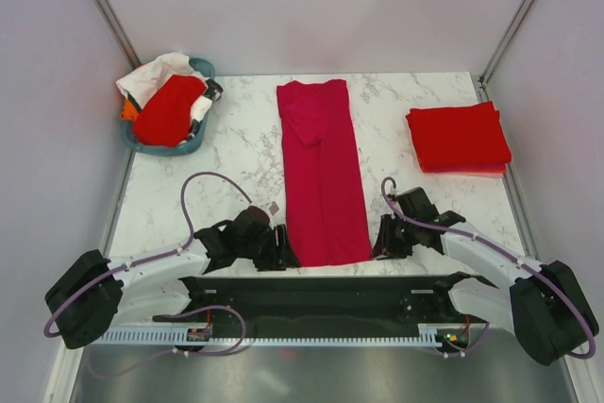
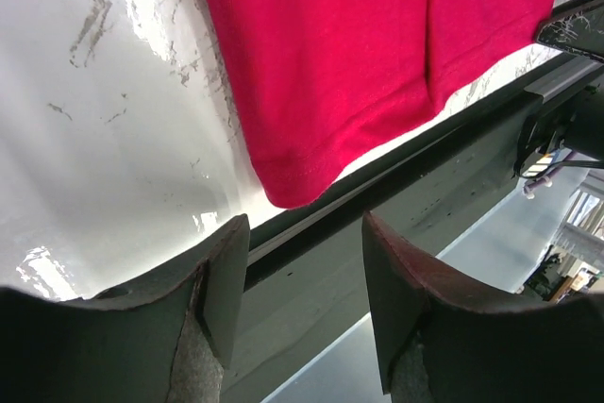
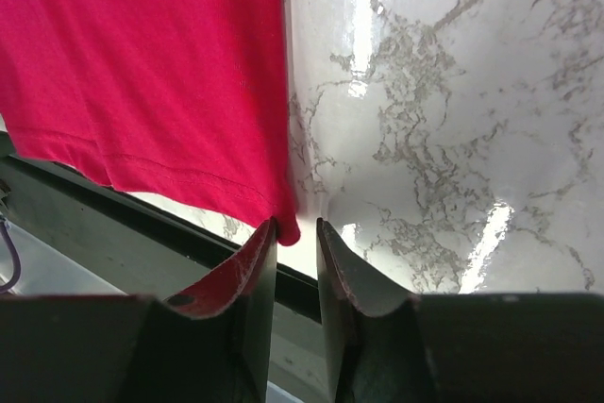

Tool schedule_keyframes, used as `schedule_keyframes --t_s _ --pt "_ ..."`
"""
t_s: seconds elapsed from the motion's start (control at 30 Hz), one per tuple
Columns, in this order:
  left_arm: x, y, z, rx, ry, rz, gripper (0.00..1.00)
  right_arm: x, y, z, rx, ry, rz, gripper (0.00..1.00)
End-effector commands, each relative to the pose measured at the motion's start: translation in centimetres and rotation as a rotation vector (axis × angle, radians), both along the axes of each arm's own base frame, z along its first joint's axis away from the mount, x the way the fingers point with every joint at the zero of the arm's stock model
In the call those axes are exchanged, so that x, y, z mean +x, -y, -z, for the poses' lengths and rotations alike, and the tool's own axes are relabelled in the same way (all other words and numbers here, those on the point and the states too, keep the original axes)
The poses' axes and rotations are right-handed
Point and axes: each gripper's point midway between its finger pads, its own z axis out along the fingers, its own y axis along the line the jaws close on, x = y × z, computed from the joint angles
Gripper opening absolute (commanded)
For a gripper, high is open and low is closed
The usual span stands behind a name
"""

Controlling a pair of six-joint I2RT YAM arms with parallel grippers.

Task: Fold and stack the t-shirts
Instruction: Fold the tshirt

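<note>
On the marble table [image 1: 236, 153] — crimson t-shirt [image 1: 323, 186], red t-shirts [image 1: 460, 137], teal basket [image 1: 189, 150].

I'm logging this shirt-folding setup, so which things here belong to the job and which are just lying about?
Job: crimson-pink t-shirt, laid out mid-table; folded red t-shirts, far right; red t-shirt, far left.
Lying about: teal basket holding that shirt; white cloth in it.
</note>
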Motion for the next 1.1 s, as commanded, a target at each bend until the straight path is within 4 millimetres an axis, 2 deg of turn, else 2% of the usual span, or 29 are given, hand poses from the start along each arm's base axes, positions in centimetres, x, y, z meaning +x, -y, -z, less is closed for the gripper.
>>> schedule_keyframes --t_s 0.0,0.2,0.37,0.43,0.47,0.57,0.73,0.9,1.0,1.03,1.07 --pt "0.6 0.3 -0.1 -0.011 0.018 -0.037 0.58 0.1 -0.4 -0.3 0.021 0.018 -0.005 0.31" --pt "0.7 0.2 0.3 0.007 0.013 -0.044 0.56 0.3 -1.0 -0.1 0.045 0.012 -0.015 0.33" --pt "0.9 -0.1 0.9 0.028 0.009 -0.056 0.55 0.3 -1.2 -0.1 0.047 0.011 -0.027 0.3" --pt "0.8 -0.1 1.1 0.033 0.007 -0.057 0.55 0.4 -1.3 -0.1 0.051 0.017 -0.034 0.24" --pt "1.1 0.0 1.1 0.03 0.016 -0.065 0.55 0.4 -1.4 -0.2 0.052 0.021 -0.038 0.18" --pt "1.5 0.2 1.1 0.022 0.031 -0.076 0.5 0.2 -1.5 -0.2 0.058 0.019 -0.052 0.11" --pt "1.9 0.3 1.2 0.02 0.037 -0.089 0.43 0.0 -1.5 -0.1 0.062 0.02 -0.054 0.06" --pt "2.3 0.9 1.3 0.014 0.036 -0.091 0.42 -0.1 -1.8 -0.4 0.079 0.024 -0.062 0.01" --pt "2.3 0.8 1.5 0.021 0.033 -0.091 0.29 -0.3 -1.9 -0.5 0.087 0.023 -0.065 0.0" --pt "2.2 0.7 1.5 0.02 0.033 -0.09 0.18 -0.3 -1.9 -0.6 0.093 0.022 -0.061 0.0" --pt "2.1 0.7 1.5 0.018 0.033 -0.091 0.12 -0.4 -2.0 -0.7 0.096 0.024 -0.062 0.0"
